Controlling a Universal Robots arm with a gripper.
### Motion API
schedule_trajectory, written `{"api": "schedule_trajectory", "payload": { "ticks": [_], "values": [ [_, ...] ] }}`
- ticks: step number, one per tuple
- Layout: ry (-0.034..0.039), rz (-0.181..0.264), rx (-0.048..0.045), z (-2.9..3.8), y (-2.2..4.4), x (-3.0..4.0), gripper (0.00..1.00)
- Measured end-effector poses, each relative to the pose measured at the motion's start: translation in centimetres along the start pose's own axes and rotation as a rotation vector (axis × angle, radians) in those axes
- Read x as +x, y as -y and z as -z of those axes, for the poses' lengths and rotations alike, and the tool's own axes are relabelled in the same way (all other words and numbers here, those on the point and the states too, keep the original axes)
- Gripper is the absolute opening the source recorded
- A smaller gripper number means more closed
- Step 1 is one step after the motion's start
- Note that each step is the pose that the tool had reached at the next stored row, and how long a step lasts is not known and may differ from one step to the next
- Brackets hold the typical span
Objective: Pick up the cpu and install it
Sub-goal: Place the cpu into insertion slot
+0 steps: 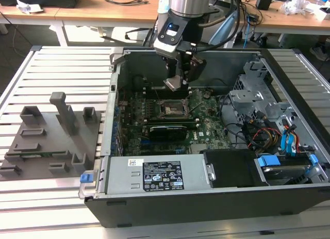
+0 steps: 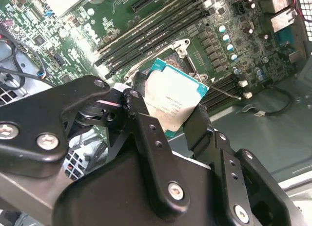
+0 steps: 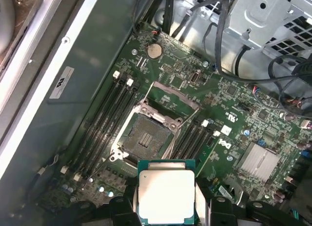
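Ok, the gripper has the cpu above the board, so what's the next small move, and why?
Probably ease the gripper across until the cpu sits squarely over the open socket, stopping before any lowering. In the first wrist view the cpu, clamped by its edges, appears offset from the empty socket, and the exterior view shows it held clear above the motherboard.

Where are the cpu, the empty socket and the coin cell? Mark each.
cpu (image 3: 166,193), first wrist view, centre of its silvery top plate.
empty socket (image 3: 146,136), first wrist view, middle of its contact field.
coin cell (image 3: 154,51), first wrist view, centre of its round face.
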State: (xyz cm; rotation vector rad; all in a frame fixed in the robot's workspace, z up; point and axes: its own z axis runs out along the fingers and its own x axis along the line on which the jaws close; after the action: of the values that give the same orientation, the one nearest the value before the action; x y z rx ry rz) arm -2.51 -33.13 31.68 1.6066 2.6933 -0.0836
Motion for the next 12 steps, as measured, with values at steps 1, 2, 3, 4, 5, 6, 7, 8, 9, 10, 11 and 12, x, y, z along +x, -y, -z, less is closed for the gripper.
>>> {"api": "schedule_trajectory", "payload": {
  "ticks": [1,2,3,4,5,6,7,8,9,10,11,12],
  "values": [
    [-0.0005,-0.012,0.0003,0.00,0.00,0.00,0.55],
    [-0.0010,-0.023,0.0006,0.00,0.00,0.00,0.55],
    [-0.0013,-0.030,0.0009,0.00,0.00,0.00,0.55],
    [-0.0017,-0.038,0.0011,0.00,0.00,0.00,0.55],
    [-0.0024,-0.054,0.0017,0.00,0.00,0.00,0.55],
    [-0.0028,-0.065,0.0020,0.00,0.00,0.00,0.55],
    [-0.0031,-0.072,0.0022,0.00,0.00,0.00,0.55],
    [-0.0036,-0.083,0.0025,0.00,0.00,0.00,0.55],
    [-0.0043,-0.100,0.0031,0.00,0.00,0.00,0.55],
    [-0.0047,-0.107,0.0033,0.00,0.00,0.00,0.55],
    [-0.0050,-0.115,0.0036,0.00,0.00,0.00,0.55],
    [-0.0054,-0.125,0.0039,0.00,0.00,0.00,0.55]
  ]
}}
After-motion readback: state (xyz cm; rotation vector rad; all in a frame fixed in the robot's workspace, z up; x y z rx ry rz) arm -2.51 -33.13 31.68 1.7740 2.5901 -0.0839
